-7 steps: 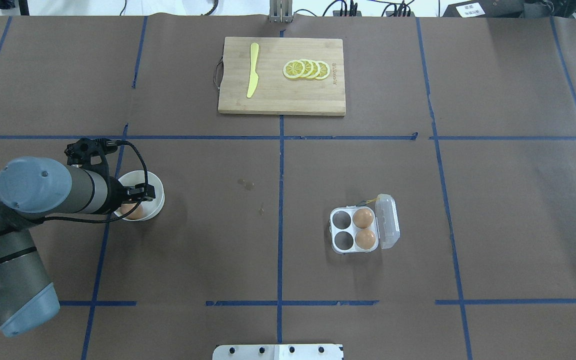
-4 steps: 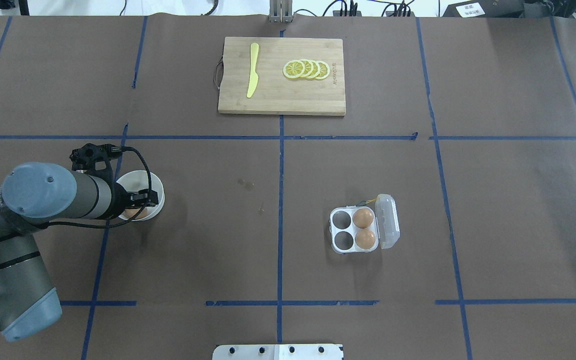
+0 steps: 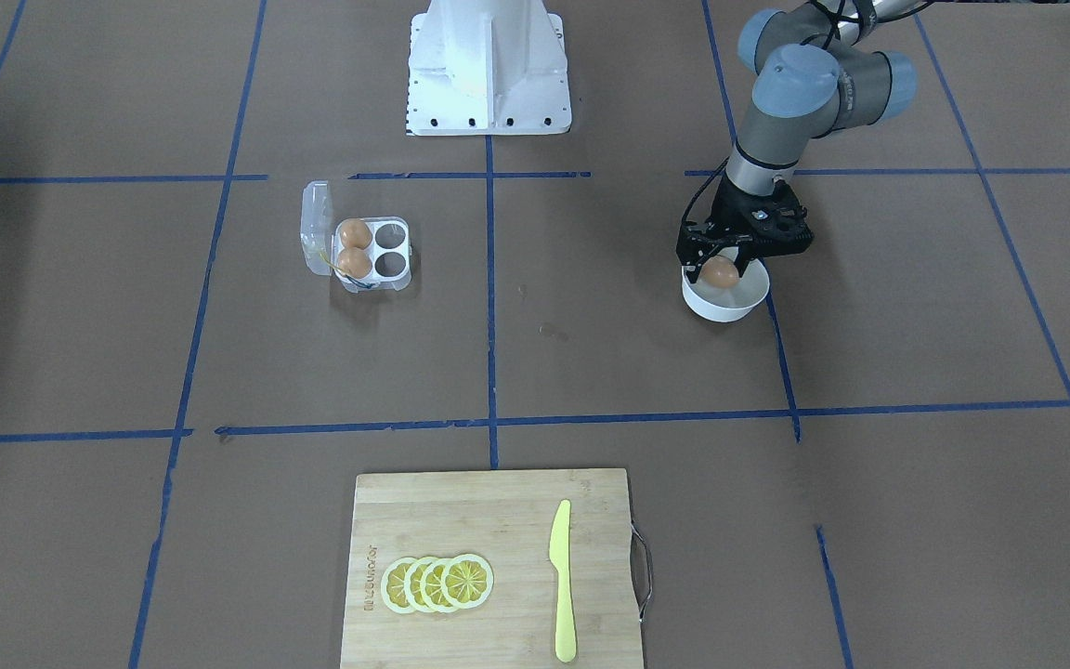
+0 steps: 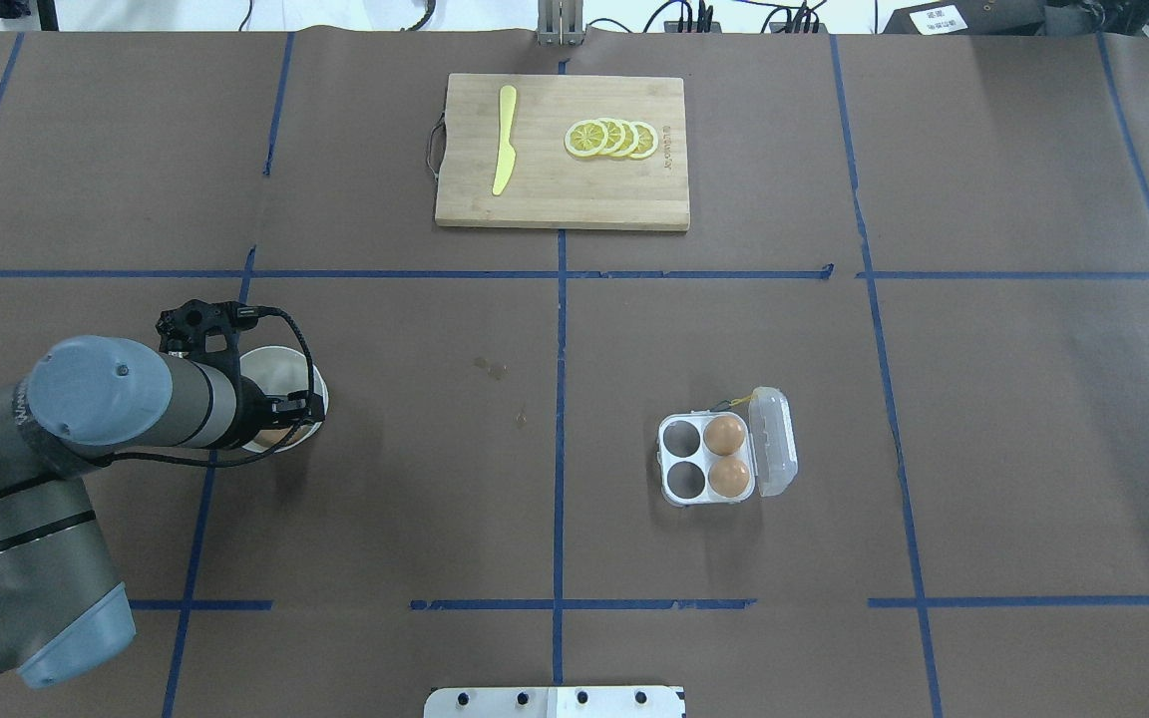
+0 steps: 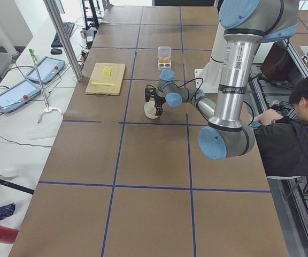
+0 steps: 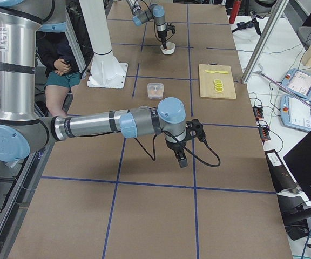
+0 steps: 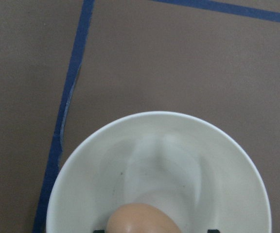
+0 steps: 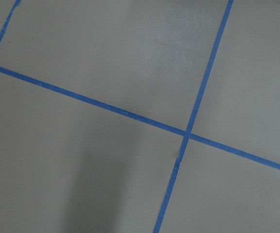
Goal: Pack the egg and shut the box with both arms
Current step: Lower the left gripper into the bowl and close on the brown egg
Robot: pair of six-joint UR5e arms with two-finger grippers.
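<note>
The egg point(image 3: 720, 272) lies in the round white bowl point(image 3: 730, 311), on the side nearest the robot. My left gripper point(image 3: 721, 265) is down in the bowl with its black fingers on either side of the egg, and it looks open. In the left wrist view the egg point(image 7: 140, 218) sits at the bottom edge, inside the bowl's rim point(image 7: 159, 114). In the overhead view my arm hides part of the egg. The clear box point(image 4: 709, 459) stands open with its lid point(image 4: 776, 444) folded to the right; two brown eggs fill its right cells. My right gripper point(image 6: 181, 160) hovers over bare table; it is open.
A wooden cutting board point(image 4: 563, 152) with a yellow knife point(image 4: 504, 140) and lemon slices point(image 4: 611, 139) lies at the far middle. The white robot base point(image 3: 489, 65) stands at the near edge. Blue tape lines cross the brown table.
My left arm has shifted right and down over the bowl. The egg that showed in the bowl before still partly shows. The box has not moved.
</note>
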